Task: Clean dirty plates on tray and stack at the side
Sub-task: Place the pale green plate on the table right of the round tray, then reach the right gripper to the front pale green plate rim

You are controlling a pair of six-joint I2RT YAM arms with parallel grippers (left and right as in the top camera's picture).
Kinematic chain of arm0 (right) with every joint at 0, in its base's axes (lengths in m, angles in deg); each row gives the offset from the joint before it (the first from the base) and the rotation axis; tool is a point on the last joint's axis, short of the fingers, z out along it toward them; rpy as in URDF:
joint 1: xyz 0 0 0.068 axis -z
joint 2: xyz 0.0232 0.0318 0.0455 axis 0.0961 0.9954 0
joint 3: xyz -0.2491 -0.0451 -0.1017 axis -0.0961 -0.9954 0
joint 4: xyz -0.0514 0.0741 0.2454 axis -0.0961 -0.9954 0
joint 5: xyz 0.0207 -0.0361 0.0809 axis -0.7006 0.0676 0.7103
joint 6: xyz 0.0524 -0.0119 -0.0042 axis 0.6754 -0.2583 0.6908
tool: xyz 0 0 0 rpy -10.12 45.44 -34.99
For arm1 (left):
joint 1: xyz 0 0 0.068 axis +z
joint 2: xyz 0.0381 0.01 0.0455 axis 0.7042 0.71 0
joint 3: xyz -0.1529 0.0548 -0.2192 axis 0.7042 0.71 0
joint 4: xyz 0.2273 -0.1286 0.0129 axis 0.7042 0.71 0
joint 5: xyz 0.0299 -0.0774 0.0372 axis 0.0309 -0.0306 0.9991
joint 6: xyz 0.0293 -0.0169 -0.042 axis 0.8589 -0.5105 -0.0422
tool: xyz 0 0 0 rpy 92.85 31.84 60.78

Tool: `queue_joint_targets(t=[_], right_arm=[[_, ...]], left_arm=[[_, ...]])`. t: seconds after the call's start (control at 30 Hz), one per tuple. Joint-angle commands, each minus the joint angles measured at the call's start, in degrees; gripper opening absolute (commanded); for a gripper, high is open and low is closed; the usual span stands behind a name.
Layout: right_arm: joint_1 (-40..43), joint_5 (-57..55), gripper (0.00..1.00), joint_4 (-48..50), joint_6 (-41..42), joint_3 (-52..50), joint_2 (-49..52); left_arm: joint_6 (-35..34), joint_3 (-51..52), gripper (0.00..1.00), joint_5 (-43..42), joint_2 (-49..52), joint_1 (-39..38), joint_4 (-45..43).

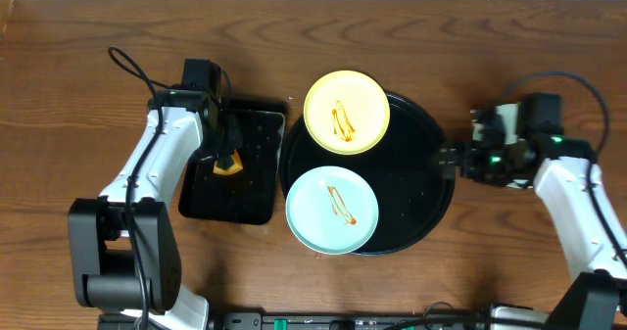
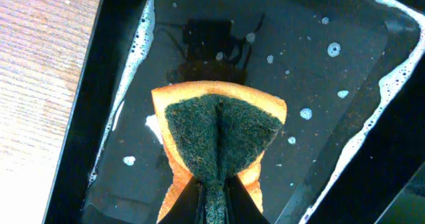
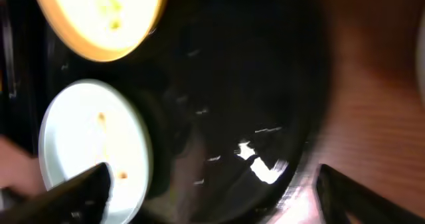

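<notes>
The round black tray (image 1: 411, 173) sits at the table's centre. A pale yellow plate (image 1: 347, 112) with orange-brown streaks lies on its far left part. A pale mint-blue plate (image 1: 332, 210) with a streak lies on its near left part, overhanging the rim. Both show in the right wrist view, yellow (image 3: 99, 18) and mint (image 3: 93, 144), on the tray (image 3: 226, 84). A third plate is partly in view under my right arm, right of the tray. My left gripper (image 1: 227, 159) is shut on a yellow-green sponge (image 2: 219, 134), pinching it folded (image 2: 214, 197). My right gripper (image 1: 448, 161) is wide open and empty (image 3: 212, 201) at the tray's right rim.
A smaller rectangular black tray (image 1: 250, 198) with soapy water stands left of the round tray; the sponge hangs over its wet bottom (image 2: 319, 84). Wooden table (image 1: 490, 261) surrounds both trays.
</notes>
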Motion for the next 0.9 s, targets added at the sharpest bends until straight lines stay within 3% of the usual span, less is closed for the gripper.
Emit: queue_joint_targets(t=[0.0, 0.17, 0.3, 0.4, 0.5, 0.6, 0.77, 0.87], right_arm=[[-4.68, 3.82, 0.99, -1.01, 1.36, -0.70, -0.07], [-11.32, 0.61, 0.99, 0.94, 4.81, -0.70, -0.07], [-16.70, -4.94, 0.88, 0.83, 10.34, -0.70, -0.07], [-21.79, -8.04, 0.88, -0.44, 14.12, -0.70, -0.04], [-26.77, -10.67, 0.88, -1.84, 21.81, -0.70, -0.04], [-31.32, -12.00, 0.81, -4.02, 30.86, -0.70, -0.04], [-37.57, -14.45, 0.83, -7.02, 50.45, -0.72, -0.04], [-41.64, -15.41, 0.83, -5.40, 56.83, -0.72, -0.04]], left_arm=[[0.74, 0.39, 0.08, 0.09, -0.85, 0.22, 0.15], [0.74, 0.39, 0.08, 0.09, -0.85, 0.22, 0.15], [0.74, 0.39, 0.08, 0.09, -0.85, 0.22, 0.15], [0.74, 0.39, 0.08, 0.09, -0.85, 0.22, 0.15], [0.74, 0.39, 0.08, 0.09, -0.85, 0.22, 0.15], [0.74, 0.39, 0.08, 0.09, -0.85, 0.22, 0.15], [0.74, 0.39, 0.08, 0.09, -0.85, 0.22, 0.15], [0.74, 0.39, 0.08, 0.09, -0.85, 0.22, 0.15]])
